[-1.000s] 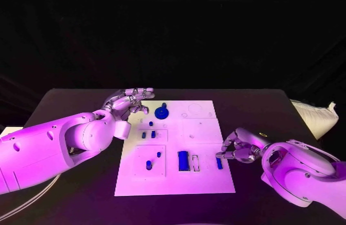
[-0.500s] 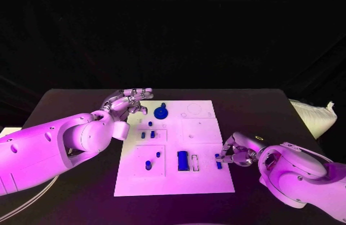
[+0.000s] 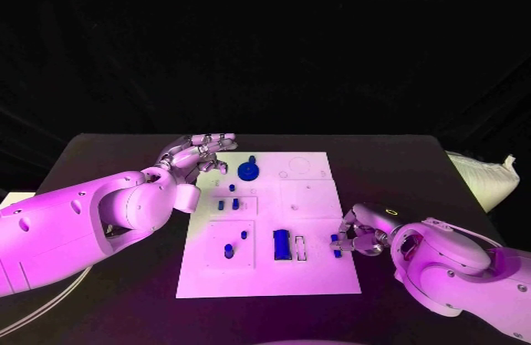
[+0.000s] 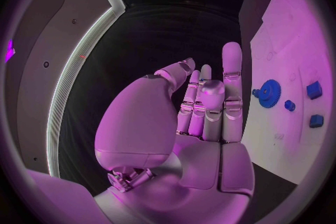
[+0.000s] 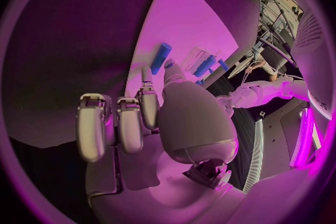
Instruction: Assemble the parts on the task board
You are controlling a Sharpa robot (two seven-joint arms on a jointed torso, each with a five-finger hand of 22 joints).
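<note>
Risk: the right hand [image 3: 360,238], reaching for a blue peg [image 3: 335,244] at the board's [image 3: 315,280] 4 o'clock edge, may tilt or drop it during seating, while the left hand [image 3: 197,155], empty with fingers loosely apart, waits at 10 o'clock.

A robotics lab or demo booth, staged for testing: a black table [image 3: 122,149] stands before a black backdrop [image 3: 265,54], and a white task board [image 3: 315,280] lies at the table's middle. Behind the table the backdrop closes off the room. The left wrist view shows a curved wall panel with a light strip [image 4: 73,61] beside the table.
</note>
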